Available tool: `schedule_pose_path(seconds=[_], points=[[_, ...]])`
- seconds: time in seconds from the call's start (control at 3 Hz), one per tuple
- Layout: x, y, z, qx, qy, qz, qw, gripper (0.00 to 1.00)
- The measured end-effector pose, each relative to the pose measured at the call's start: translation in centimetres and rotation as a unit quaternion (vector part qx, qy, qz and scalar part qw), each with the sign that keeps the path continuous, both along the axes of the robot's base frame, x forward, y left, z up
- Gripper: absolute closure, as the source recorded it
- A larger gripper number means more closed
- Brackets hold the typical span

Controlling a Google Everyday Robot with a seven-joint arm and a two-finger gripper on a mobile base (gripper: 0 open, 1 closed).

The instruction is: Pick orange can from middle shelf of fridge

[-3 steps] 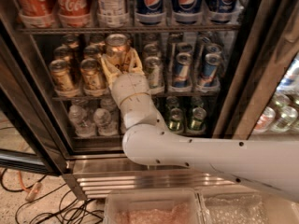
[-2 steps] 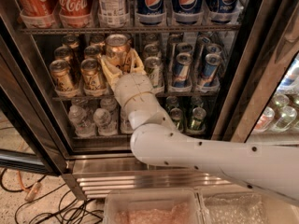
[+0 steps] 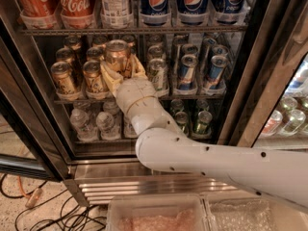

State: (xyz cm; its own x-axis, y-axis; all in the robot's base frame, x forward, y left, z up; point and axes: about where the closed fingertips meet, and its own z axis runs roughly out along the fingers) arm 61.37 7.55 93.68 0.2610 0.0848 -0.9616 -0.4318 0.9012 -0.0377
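My gripper reaches into the fridge at the left part of the middle shelf. Its pale yellow fingers are shut around an orange can, which it holds slightly above and in front of the row. More orange cans stand on the shelf to its left and behind it. My white arm comes in from the lower right and hides the shelf just below the can.
A green-and-white can and slim blue-and-silver cans stand right of the gripper. Cola cans fill the rack above, water bottles the rack below. The steel grille, clear bins and floor cables lie below.
The gripper stays shut on the orange can, which has hardly moved. The arm's elbow shifted slightly sideways.
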Motion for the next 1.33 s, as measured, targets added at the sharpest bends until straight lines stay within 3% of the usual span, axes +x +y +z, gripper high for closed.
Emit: schedule_pose_path(seconds=[0.33,1.0,1.33], points=[[-1.2,0.4,0.4,0.01,-0.004,0.005,0.9999,1.0],[-9.2,2.1,2.8,0.042,-0.009,0.047,0.998,1.0],[-13.7,3.6,3.1,0.06,0.009,0.068,0.9959,1.0]])
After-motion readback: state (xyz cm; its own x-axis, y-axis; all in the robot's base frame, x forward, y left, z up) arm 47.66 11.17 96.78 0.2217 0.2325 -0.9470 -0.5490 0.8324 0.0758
